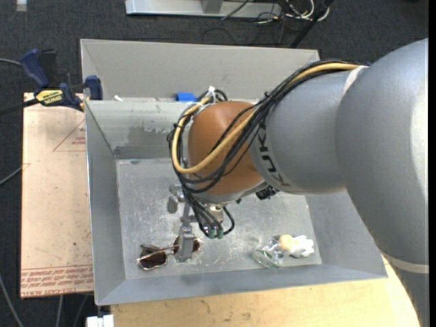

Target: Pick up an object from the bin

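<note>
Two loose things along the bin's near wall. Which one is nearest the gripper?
The brown-lensed sunglasses, toward the view's lower left: the gripper is right over them. The pale yellow-and-clear bundle lies apart, off to the right.

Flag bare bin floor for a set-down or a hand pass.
Free: the strip between the left wall and the gripper; the front gap between the sunglasses and the white lump. Crowded: front left, gripper right at the sunglasses. The arm covers the middle.
</note>
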You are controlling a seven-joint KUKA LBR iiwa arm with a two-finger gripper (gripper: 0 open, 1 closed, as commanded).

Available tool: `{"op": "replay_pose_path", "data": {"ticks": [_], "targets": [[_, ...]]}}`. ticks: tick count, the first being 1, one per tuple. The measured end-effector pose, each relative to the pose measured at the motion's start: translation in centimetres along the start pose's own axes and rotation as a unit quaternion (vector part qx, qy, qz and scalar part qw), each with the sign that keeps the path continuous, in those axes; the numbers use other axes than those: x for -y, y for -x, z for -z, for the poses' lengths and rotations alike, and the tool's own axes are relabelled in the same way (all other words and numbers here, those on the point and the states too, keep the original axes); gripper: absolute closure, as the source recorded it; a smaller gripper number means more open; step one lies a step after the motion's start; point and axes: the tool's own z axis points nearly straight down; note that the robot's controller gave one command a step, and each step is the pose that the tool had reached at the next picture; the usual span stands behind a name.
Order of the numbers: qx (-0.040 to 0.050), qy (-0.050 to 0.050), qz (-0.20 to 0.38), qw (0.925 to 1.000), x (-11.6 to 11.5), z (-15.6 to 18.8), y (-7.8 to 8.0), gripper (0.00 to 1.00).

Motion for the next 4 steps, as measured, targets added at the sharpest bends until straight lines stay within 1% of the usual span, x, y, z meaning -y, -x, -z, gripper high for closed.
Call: {"op": "replay_pose_path", "data": {"ticks": [1, 2, 3, 4], "targets": [[0.0036, 0.001, -0.002, 1.0, 0.1, 0.4, 0.2, 0.0], [0.0079, 0.0, 0.032, 0.9995, -2.3, -1.9, -0.9, 0.0], [0.0049, 0.001, 0.03, 0.9996, -4.2, -4.6, -2.4, 0.0], [0.0044, 0.0, 0.116, 0.9933, 0.1, -5.9, -3.3, 1.0]]}}
